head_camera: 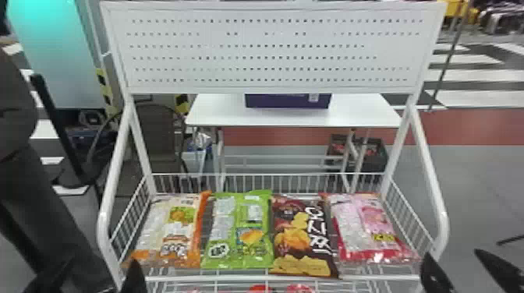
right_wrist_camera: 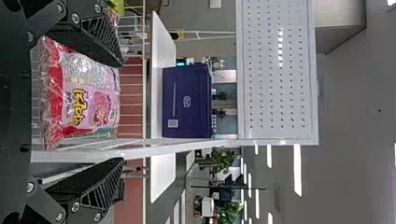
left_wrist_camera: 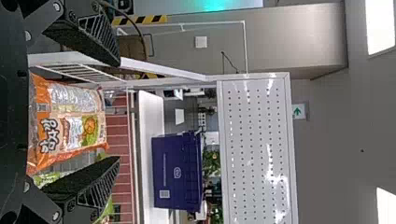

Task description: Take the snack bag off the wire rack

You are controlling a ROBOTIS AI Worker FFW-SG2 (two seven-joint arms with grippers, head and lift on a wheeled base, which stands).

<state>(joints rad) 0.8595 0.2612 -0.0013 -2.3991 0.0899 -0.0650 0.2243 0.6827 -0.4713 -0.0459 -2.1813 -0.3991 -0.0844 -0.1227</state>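
Several snack bags lie side by side in the wire rack [head_camera: 273, 278]: an orange-and-white bag [head_camera: 171, 230] at the left, a green bag [head_camera: 238, 233], a brown bag [head_camera: 304, 237], and a pink-and-red bag [head_camera: 368, 230] at the right. My left gripper [head_camera: 93, 277] is at the rack's front left corner, my right gripper [head_camera: 464, 272] at its front right corner. In the left wrist view the open left gripper [left_wrist_camera: 119, 112] has the orange-and-white bag [left_wrist_camera: 70, 119] beyond its fingers. The right gripper [right_wrist_camera: 122, 112], also open, faces the pink-and-red bag [right_wrist_camera: 84, 95] and a rack post.
A white perforated panel [head_camera: 273, 50] rises above the rack between slanted white side posts [head_camera: 429, 167]. Behind stands a white table [head_camera: 218, 111] with a dark blue box [head_camera: 286, 101] on it. More red packages [head_camera: 259, 288] show on a level below the bags.
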